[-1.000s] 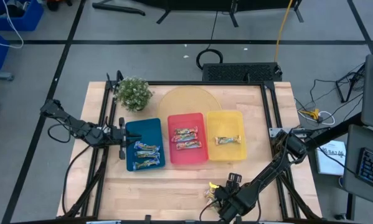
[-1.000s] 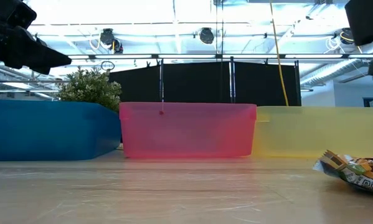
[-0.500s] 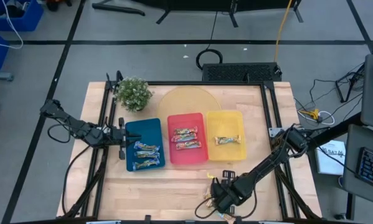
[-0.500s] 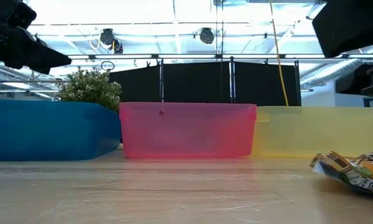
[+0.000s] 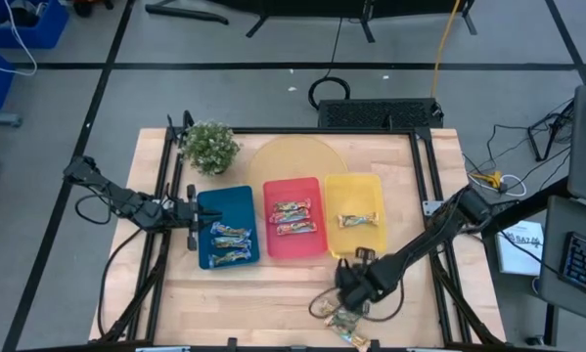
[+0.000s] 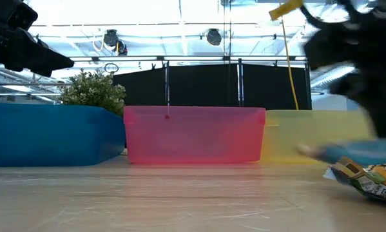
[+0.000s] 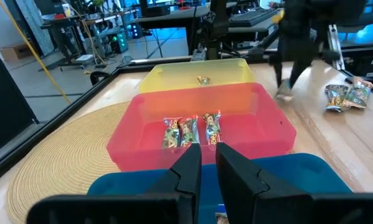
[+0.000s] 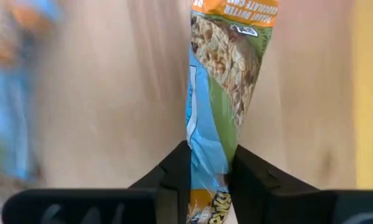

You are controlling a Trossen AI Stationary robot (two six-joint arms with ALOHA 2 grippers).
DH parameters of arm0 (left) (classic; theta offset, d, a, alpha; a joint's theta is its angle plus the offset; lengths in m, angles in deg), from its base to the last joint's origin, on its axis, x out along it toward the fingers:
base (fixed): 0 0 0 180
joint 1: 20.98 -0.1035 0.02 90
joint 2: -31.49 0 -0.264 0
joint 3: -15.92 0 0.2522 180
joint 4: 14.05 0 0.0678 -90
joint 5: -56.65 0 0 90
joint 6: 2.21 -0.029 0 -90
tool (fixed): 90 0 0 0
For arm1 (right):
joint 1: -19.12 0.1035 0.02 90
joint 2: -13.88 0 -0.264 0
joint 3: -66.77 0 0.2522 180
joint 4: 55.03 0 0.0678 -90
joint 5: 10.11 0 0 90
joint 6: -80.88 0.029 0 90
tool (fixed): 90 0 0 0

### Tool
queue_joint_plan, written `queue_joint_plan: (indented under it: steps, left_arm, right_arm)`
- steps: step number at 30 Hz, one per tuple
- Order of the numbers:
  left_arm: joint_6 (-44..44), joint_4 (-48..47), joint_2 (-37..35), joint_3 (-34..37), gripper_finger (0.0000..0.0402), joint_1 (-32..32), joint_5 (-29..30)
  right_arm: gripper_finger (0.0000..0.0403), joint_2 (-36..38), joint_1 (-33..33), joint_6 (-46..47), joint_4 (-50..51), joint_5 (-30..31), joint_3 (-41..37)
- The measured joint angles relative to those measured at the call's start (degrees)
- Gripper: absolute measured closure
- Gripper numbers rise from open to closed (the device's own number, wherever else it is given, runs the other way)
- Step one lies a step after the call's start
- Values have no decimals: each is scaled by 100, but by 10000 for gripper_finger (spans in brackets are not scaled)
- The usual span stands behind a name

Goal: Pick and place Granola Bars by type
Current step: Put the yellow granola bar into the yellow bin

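Observation:
My right gripper (image 5: pixel 354 284) is over the near right part of the table, just in front of the yellow tray (image 5: pixel 352 178), and is shut on a granola bar (image 8: pixel 226 74) with an orange, blue and green wrapper. Two more bars (image 5: pixel 339 315) lie flat on the wood near the table's near edge; they also show in the low view (image 6: pixel 371 178). Bars lie in the blue tray (image 5: pixel 228 244), the red tray (image 5: pixel 294 217) and the yellow tray (image 5: pixel 358 221). My left gripper (image 5: pixel 197 227) waits, slightly open, at the blue tray's left rim (image 7: pixel 208 155). My right gripper pinches the granola bar between its two fingers near one end (image 8: pixel 208 134). The wrapper is squeezed narrow there. The rest of the bar sticks out beyond the fingertips, along the line of the fingers, with the wooden table top behind it.
Blue (image 5: pixel 224 191), red (image 5: pixel 291 183) and yellow trays stand side by side across the middle of the table. A potted plant (image 5: pixel 209 147) and a round woven mat (image 5: pixel 293 156) sit behind them. Bare wood lies in front of the blue and red trays.
My right gripper has moved from the table's near edge toward the far edge, up to the front of the yellow tray, and is blurred in motion in the low view. The loose bars on the wood, covered by the arm before, now show near the near edge.

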Motion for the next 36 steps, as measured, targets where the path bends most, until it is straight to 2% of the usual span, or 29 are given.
queue_joint_plan:
  steps: [2,8,13,17,18,21,27,33,36]
  left_arm:
    - [-1,8,-2,-1,344,1,0]
    - [-34,13,0,0,344,0,2]
    - [-69,15,0,-1,344,-1,2]
    - [-82,15,0,-1,344,-1,4]
    - [-80,15,0,1,344,1,3]
    - [-82,15,0,0,344,0,2]
    - [-152,15,0,-1,344,1,2]
    - [-176,15,0,-1,344,0,0]
    - [-178,13,-2,1,344,1,0]
  right_arm:
    - [324,337,-53,-286,-192,170,43]
    - [324,1413,-338,-1338,-287,145,61]
    - [334,2353,-728,-2333,532,1029,72]
    - [343,2867,-1358,-2787,1026,2169,76]
    - [344,2921,-1559,-2912,1146,2253,79]
    - [346,2862,-2140,-3232,1345,2098,57]
    - [347,2434,-3127,-3906,1158,1252,-504]
    - [347,2116,-3763,-4737,189,683,-1436]
    - [347,1996,-3942,-4864,-280,535,-1750]
